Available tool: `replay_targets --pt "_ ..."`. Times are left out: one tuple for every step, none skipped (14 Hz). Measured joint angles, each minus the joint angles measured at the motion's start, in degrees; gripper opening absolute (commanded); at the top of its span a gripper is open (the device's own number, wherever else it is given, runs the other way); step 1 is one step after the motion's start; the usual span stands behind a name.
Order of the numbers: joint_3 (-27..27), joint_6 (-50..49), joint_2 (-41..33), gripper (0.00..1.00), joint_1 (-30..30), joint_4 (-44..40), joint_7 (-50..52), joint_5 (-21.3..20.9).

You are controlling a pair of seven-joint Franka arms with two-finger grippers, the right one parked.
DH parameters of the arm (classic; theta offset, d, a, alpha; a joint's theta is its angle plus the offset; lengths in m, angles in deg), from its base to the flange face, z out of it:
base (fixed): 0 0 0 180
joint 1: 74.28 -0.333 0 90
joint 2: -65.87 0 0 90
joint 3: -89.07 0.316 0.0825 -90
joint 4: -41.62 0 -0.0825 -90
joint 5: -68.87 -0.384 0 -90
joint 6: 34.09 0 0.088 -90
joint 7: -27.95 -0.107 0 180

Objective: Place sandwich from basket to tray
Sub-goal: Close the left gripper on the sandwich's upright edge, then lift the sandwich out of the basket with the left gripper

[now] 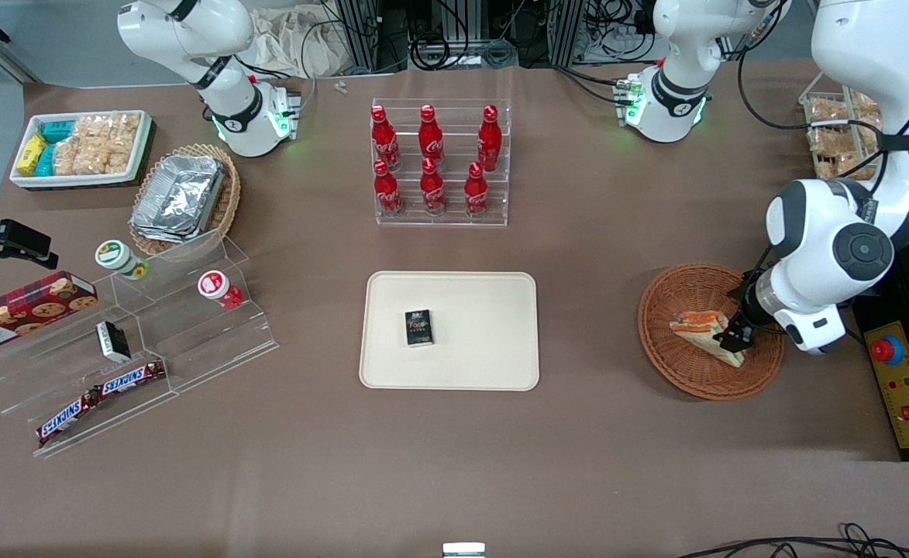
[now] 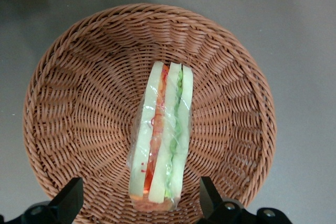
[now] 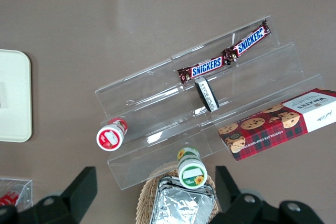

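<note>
The sandwich point(image 1: 700, 324), a plastic-wrapped wedge of pale bread with red and green layers, lies in the reddish-brown wicker basket point(image 1: 659, 345) toward the working arm's end of the table. My left gripper point(image 1: 733, 338) is down in the basket, open, with one finger on each side of the sandwich's wide end. In the left wrist view the sandwich point(image 2: 161, 135) stands on edge in the middle of the basket point(image 2: 79, 103), and the gripper point(image 2: 140, 183) has its dark fingers point(image 2: 207, 195) well apart from the bread. The cream tray point(image 1: 485, 345) lies at the table's middle.
A small black box point(image 1: 418, 327) rests on the tray. A clear rack of red bottles point(image 1: 439, 163) stands farther from the camera than the tray. A clear stepped shelf with snacks point(image 1: 136, 349) and a tan basket of foil containers point(image 1: 183, 198) sit toward the parked arm's end.
</note>
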Motion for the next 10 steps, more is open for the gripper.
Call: replay_targets --pt "0.0 0.5 0.3 1.00 0.0 0.0 1.0 0.0" --pt "0.0 0.8 0.7 1.00 0.1 0.0 1.9 0.0" --pt "-0.1 1.3 1.1 1.00 0.1 0.0 2.8 0.0" --pt "-0.1 2.1 1.6 1.00 0.1 0.0 3.8 0.0" --pt "-0.1 2.8 2.2 1.00 0.1 0.1 4.5 0.0" --pt "-0.1 3.0 2.9 1.00 0.1 0.1 4.9 0.0" --pt "-0.1 3.2 3.4 1.00 0.1 0.1 5.1 0.0" --pt "-0.1 3.4 3.7 0.99 0.1 0.1 5.3 0.0" --pt "-0.1 3.5 4.0 0.85 0.1 0.1 5.4 0.0" --pt "-0.1 3.6 4.2 0.55 0.1 0.1 5.5 0.0"
